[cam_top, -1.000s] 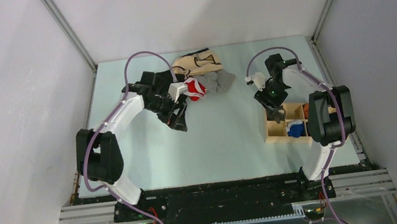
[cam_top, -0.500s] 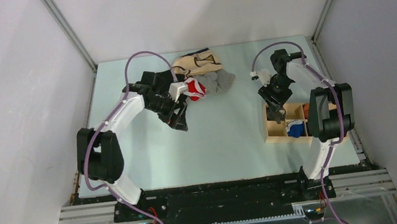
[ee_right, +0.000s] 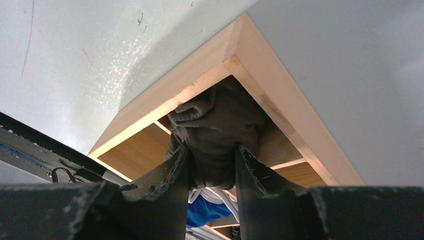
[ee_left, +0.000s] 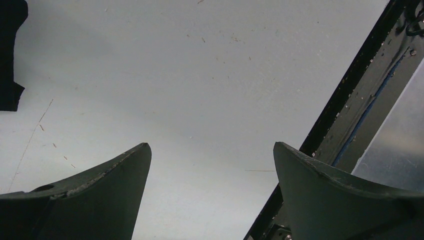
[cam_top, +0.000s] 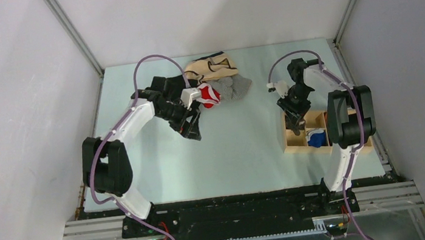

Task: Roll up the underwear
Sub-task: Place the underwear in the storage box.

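The underwear point(ee_right: 215, 130) is a bunched dark olive-brown bundle. My right gripper point(ee_right: 212, 150) is shut on it and holds it at the corner compartment of the wooden box point(ee_right: 280, 90). In the top view the right gripper point(cam_top: 294, 123) points down over the box's point(cam_top: 294, 148) far-left corner, and the bundle is hidden by the arm. My left gripper point(cam_top: 192, 133) is open and empty, low over bare table near the clothes pile. In the left wrist view its jaws point(ee_left: 210, 146) stand wide apart.
A pile at the back holds a beige garment with dark trim point(cam_top: 211, 66), a grey one point(cam_top: 238, 86), a red-and-white one point(cam_top: 209, 94) and a black one point(cam_top: 163, 86) point(ee_left: 7, 50). A blue item point(cam_top: 317, 139) point(ee_right: 205, 210) lies in another box compartment.
The right arm's wrist and upper links have shifted a little while its gripper stays over the box with the bundle. The left arm has not moved.
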Motion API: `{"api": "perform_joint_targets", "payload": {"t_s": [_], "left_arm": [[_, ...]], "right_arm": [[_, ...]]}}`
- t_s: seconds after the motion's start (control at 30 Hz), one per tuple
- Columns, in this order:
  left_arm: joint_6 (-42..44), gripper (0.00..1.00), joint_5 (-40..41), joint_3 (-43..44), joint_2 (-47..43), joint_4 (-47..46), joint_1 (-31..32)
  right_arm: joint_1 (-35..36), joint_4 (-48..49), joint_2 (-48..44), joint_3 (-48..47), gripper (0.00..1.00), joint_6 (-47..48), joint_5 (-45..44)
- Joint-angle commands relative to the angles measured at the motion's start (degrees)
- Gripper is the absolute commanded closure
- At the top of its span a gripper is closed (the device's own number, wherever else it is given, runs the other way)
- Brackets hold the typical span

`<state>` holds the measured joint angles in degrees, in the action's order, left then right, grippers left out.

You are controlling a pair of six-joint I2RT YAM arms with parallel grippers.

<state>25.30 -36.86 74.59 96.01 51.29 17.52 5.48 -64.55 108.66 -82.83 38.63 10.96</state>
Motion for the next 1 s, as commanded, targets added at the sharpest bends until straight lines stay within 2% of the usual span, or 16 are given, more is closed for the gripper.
{"api": "perform_joint_targets", "payload": {"t_s": [0.0, 0.07, 0.13, 0.17, 0.3, 0.53, 0.77, 0.87, 0.97], "left_arm": [[-0.5, 0.01, -1.3, 0.3, 0.1, -0.2, 0.5], [-0.3, 0.01, -1.1, 0.6, 0.3, 0.2, 0.4], [0.0, 0.01, -0.8, 0.8, 0.3, 0.7, 0.4], [0.1, 0.01, -0.7, 0.9, 0.3, 1.0, 0.4], [0.4, 0.01, -0.4, 1.1, 0.3, 1.5, 0.5], [2.7, 0.01, 1.6, 2.6, 0.5, 4.4, 0.4], [4.8, 0.0, 2.9, 3.9, 0.4, 6.5, 0.4], [4.9, 0.01, 2.5, 4.3, 0.2, 6.2, 0.4], [5.0, 0.01, 2.3, 4.2, -0.6, 5.8, 0.4]], "right_arm": [[-0.4, -1.4, 4.6, 3.9, 0.65, 1.2, -3.1], [-0.4, -0.8, 5.7, 4.0, 0.67, 0.9, -4.0], [-0.5, -0.1, 6.5, 4.0, 0.74, 1.0, -4.5], [-0.7, 0.7, 6.9, 4.0, 0.81, 1.0, -4.9], [-0.7, 6.7, 6.2, 5.3, 1.0, 1.7, -7.6], [1.1, 17.4, 6.5, 9.8, 1.0, 10.8, -14.4], [3.3, 18.4, 7.9, 11.3, 1.0, 15.2, -19.9], [4.7, 17.4, 9.1, 11.5, 1.0, 15.5, -24.0], [5.4, 14.4, 10.0, 10.7, 1.0, 15.0, -24.5]]}}
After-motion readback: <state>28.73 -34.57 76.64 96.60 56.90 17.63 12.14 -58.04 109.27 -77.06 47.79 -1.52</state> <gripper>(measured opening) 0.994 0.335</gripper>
